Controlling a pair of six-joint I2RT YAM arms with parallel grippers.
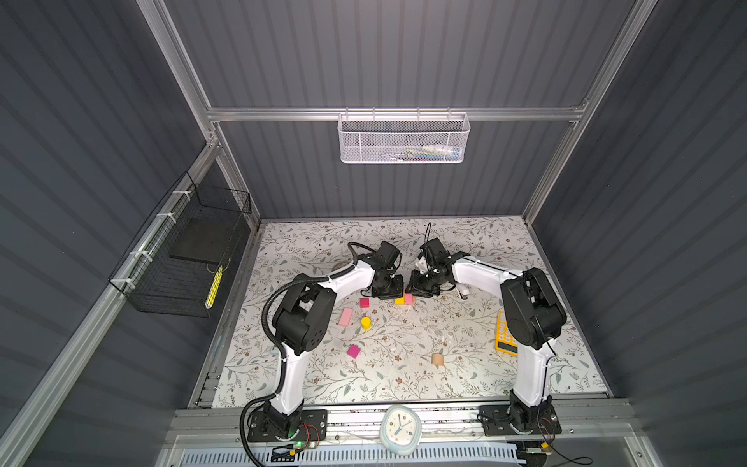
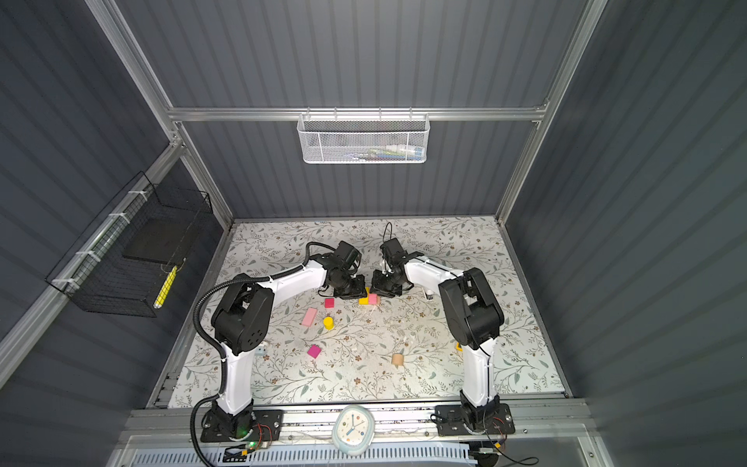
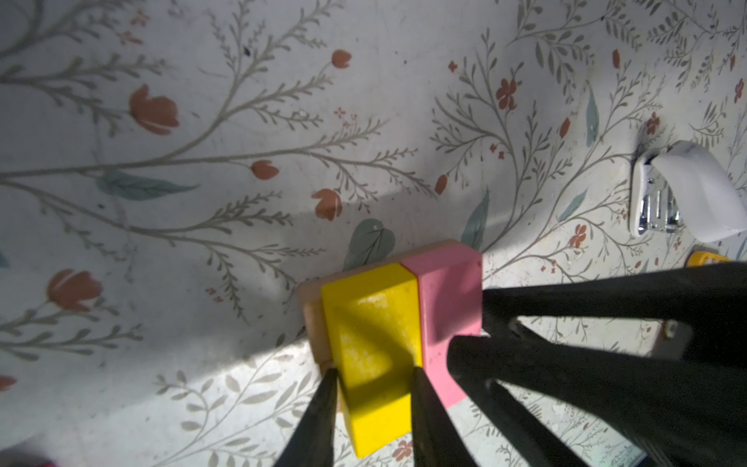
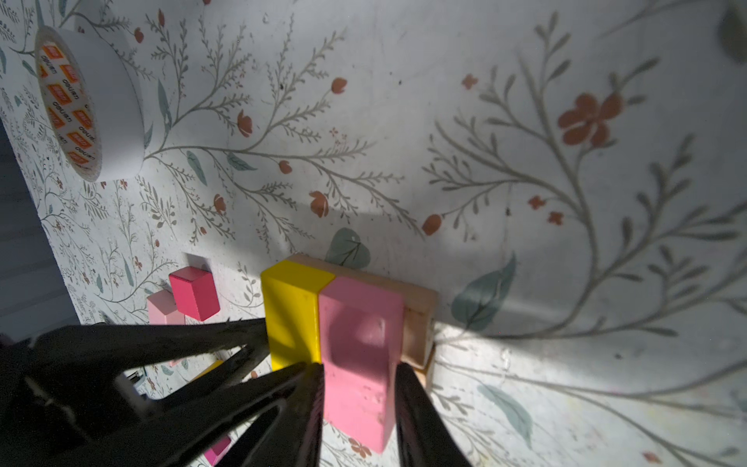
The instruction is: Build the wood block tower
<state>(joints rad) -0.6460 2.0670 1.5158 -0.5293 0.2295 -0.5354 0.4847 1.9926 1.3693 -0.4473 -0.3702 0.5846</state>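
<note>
While both pairs crowd the tower (image 1: 404,300), my left fingers (image 3: 426,408) are clamped across the yellow bar (image 3: 372,323). My right fingers (image 4: 416,412) grip the pink bar (image 4: 364,319) touching it. Both bars lie on a tan bar (image 4: 418,319) on the table (image 4: 525,121). Each pair's inner finger sits right at the seam, so I reckon releasing one side could shove the neighbouring bar. Both bars seem to overhang the tan one towards the fingers, so a dragging retreat might tip them off.
</note>
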